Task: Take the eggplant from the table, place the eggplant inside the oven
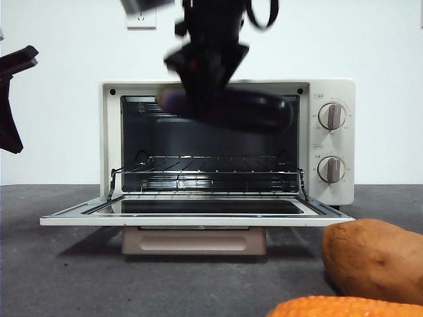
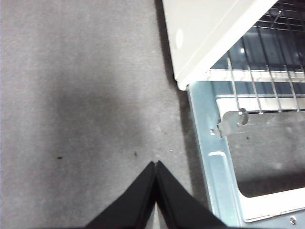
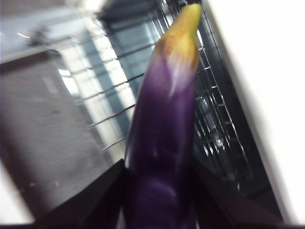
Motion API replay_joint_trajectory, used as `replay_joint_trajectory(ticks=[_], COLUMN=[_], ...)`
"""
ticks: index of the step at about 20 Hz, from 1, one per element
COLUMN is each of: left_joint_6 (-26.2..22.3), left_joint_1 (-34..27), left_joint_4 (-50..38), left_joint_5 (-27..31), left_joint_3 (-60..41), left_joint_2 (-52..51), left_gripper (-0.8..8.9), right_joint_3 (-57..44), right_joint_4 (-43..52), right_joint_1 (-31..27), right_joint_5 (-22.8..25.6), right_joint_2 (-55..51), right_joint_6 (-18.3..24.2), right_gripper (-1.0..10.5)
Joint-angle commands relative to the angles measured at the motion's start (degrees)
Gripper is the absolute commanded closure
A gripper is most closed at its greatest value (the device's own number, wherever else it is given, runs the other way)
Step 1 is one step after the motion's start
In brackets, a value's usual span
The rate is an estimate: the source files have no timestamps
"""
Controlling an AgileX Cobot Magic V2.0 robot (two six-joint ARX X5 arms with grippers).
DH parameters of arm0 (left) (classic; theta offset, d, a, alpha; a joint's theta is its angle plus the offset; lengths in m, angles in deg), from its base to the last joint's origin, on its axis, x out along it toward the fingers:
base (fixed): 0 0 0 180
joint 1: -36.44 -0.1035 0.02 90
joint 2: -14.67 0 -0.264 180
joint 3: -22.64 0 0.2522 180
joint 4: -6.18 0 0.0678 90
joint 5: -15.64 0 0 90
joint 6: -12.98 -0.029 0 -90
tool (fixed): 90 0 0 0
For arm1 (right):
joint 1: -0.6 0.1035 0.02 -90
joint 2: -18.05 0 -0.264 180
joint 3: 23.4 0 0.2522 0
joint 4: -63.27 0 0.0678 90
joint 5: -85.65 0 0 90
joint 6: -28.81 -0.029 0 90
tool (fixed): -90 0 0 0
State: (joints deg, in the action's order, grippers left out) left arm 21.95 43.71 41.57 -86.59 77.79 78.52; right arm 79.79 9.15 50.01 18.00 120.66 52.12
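Holding the eggplant (image 3: 162, 143) crosswise betw. both black jaws of the right gripper (image 3: 159, 188), clamped on the purple body w/ the yellowish-brown stem tip pointing away toward the wire rack (image 3: 143, 95). Seen in front view as a blurred dark shape (image 1: 228, 105) hanging level across the top of the oven (image 1: 228, 142) opening, under the big dark arm coming down from above, well clear of the rack (image 1: 208, 165) below. Not touching the table (image 1: 66, 277). Oven door (image 1: 198, 210) dropped fully open, flat, glass pane up, tan handle bar (image 1: 193, 241) under its front edge. Two round knobs (image 1: 331, 142) on the right panel. Left gripper (image 2: 156, 191) well above bare table just beside the door's corner, jaws pressed together, tips touching, nothing betw. them. Brown sweet potato (image 1: 373, 259) on the table front right, orange corn cob (image 1: 344, 307) just in front of it at the frame's lower edge.
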Motion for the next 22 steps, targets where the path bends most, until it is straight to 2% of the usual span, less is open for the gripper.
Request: replay_joint_trajectory(ticks=[1, 3, 6, 8, 10, 15, 22], left_joint_6=[0.37, 0.37, 0.37, 0.37, 0.37, 0.37, 0.37], left_joint_1=[0.02, 0.02, 0.02, 0.04, 0.04, 0.04, 0.04], left_joint_4=[-0.48, -0.52, -0.59, -0.61, -0.61, -0.57, -0.52], left_joint_5=[-0.28, -0.31, -0.31, -0.31, -0.33, -1.22, -1.55], left_joint_3=[0.31, 0.31, 0.31, 0.31, 0.31, 0.31, 0.31], left_joint_2=[0.55, 0.55, 0.55, 0.55, 0.55, 0.55, 0.57], left_gripper=[8.08, 8.08, 8.08, 8.08, 8.08, 8.08, 8.08], right_joint_3=[0.87, 0.87, 0.87, 0.87, 0.87, 0.87, 0.9], right_joint_4=[2.23, 3.72, 7.98, 9.46, 10.84, 11.87, 11.82], right_joint_1=[0.13, -0.22, -0.2, -0.22, -0.42, -0.42, 1.11], right_joint_5=[0.46, 1.77, 8.66, 10.91, 11.1, 10.69, 10.73], right_joint_2=[3.76, 6.14, 9.2, 10.49, 11.32, 12.07, 12.04], right_joint_6=[6.56, 8.87, 9.57, 10.01, 9.92, 9.51, 8.15], right_gripper=[7.8, 7.8, 7.8, 7.8, 7.7, 6.6, 6.5])
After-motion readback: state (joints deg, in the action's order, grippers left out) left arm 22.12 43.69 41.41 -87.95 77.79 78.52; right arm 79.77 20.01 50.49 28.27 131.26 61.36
